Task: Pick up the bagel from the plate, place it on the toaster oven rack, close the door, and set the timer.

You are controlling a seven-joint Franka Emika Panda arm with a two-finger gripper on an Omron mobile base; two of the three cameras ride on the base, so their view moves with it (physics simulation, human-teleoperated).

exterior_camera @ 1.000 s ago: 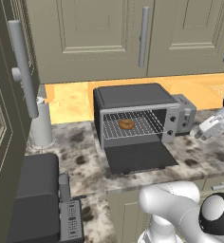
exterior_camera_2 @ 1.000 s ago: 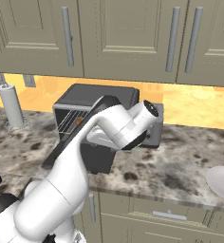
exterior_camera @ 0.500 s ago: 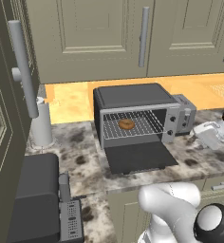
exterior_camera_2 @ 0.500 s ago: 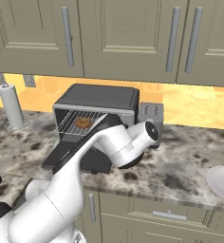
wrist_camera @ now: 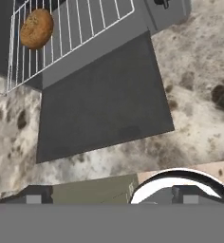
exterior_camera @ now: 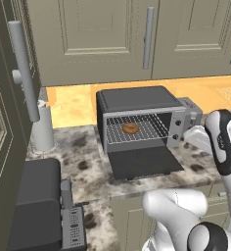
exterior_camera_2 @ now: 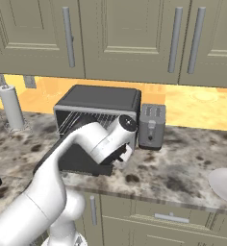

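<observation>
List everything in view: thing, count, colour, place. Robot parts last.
bagel: 1, golden-brown, on the toaster oven rack
toaster oven rack: 1, silver wire, inside the oven
toaster oven: 1, dark grey, on the counter
door: 1, dark, folded down open
toaster: 1, grey, right of the oven
paper towel roll: 1, white, left of the oven
plate: 1, white, counter's right edge
cabinets: several, beige, above
gripper: 1, jaws open, over the door's front edge

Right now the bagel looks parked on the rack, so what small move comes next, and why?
Probably bring the open, empty claw down toward the front edge of the door to swing it up. The bagel already lies on the toaster oven rack, and the door still lies flat on the counter.
</observation>
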